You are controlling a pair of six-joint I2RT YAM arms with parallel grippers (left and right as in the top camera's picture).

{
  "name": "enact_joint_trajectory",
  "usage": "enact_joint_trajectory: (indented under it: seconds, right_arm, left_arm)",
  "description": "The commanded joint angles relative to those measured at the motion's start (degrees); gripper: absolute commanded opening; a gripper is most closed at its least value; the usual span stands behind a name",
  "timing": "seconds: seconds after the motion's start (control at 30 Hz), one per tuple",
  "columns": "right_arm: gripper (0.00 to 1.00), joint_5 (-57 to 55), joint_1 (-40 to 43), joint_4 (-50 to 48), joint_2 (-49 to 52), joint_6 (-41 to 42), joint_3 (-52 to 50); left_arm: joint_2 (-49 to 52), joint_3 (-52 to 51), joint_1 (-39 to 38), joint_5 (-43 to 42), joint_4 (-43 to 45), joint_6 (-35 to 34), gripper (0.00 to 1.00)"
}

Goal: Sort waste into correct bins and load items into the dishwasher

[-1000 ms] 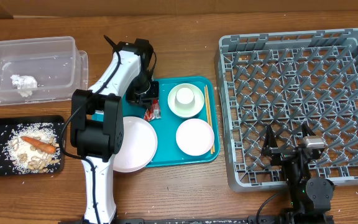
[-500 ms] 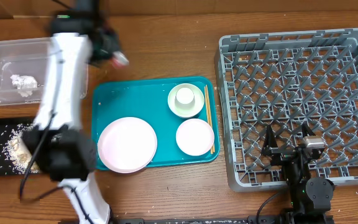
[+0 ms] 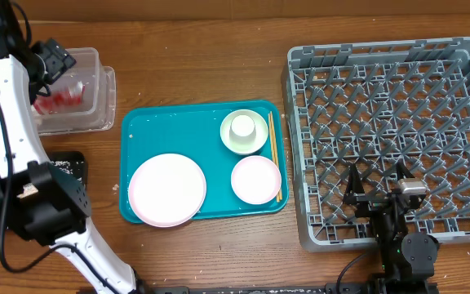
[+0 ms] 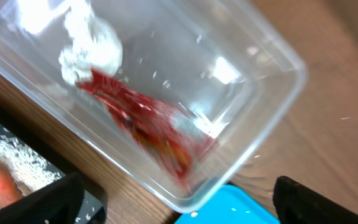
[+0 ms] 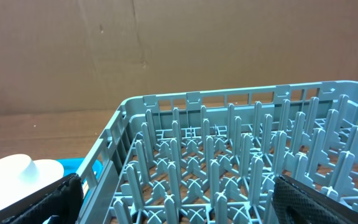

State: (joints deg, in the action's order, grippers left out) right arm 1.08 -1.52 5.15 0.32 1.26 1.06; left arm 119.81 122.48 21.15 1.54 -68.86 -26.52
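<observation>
My left gripper (image 3: pixel 57 64) hangs open over the clear tub (image 3: pixel 96 122), one of the bins. In the left wrist view its fingers (image 4: pixel 48 199) stand wide apart with nothing between them. The red wrapper (image 4: pixel 148 127) lies blurred inside the tub, next to the crumpled white paper ball (image 4: pixel 92 46). The carrot stick (image 4: pixel 2 183) and rice (image 4: pixel 8 149) sit in the black tray (image 3: pixel 73 163). On the teal tray (image 3: pixel 145 131) are a large plate (image 3: pixel 167 189), a small plate (image 3: pixel 255 179), a cup in a bowl (image 3: pixel 244 131) and chopsticks (image 3: pixel 272 147). My right gripper (image 3: pixel 380 196) stands open over the grey dish rack (image 3: pixel 398 106).
The left arm (image 3: pixel 15 147) crosses above the black tray and hides most of it. The rack's upright pegs (image 5: pixel 229 143) fill the right wrist view, with its near wall (image 5: pixel 114 143) at the left.
The left arm swung from the teal tray up and left to the clear tub with the red wrapper, then opened and let it go into the tub. The right arm has not moved.
</observation>
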Motion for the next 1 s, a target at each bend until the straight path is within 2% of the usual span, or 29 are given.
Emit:
enact_joint_trajectory:
  seconds: [0.0,0.1,0.2,0.43,0.57,0.8,0.87,0.97]
  right_arm:
    - [1.0,-0.15,-0.02,-0.33,-0.13,-0.42,-0.59]
    - [1.0,-0.15,-0.02,-0.33,-0.13,-0.42,-0.59]
    - [1.0,-0.15,-0.02,-0.33,-0.13,-0.42,-0.59]
    - [1.0,-0.15,-0.02,-0.33,-0.13,-0.42,-0.59]
    - [1.0,-0.15,-0.02,-0.33,-0.13,-0.42,-0.59]
    - [1.0,-0.15,-0.02,-0.33,-0.13,-0.42,-0.59]
    - [1.0,-0.15,-0.02,-0.33,-0.13,-0.42,-0.59]
    - [1.0,-0.15,-0.02,-0.33,-0.13,-0.42,-0.59]
  left_arm:
    - [1.11,-0.46,0.31,-2.71,-1.18,-0.48,1.0]
    - [-0.31,0.46,0.26,-5.77,-2.54,-0.17,0.99]
    - [-2.95,1.2,0.2,-8.83,-3.17,0.48,0.93]
    - [-12.74,1.18,-2.19,-18.73,-9.03,1.81,0.92]
    - [-15.63,1.18,-6.78,-18.75,-13.38,5.88,0.9]
    - [-16.44,0.22,-20.65,-17.2,-21.62,7.28,0.91]
    - [-16.44,-0.5,-25.53,-14.88,-22.45,7.23,0.91]
    - [-16.44,-1.25,-34.49,-5.09,-24.59,1.84,0.91]
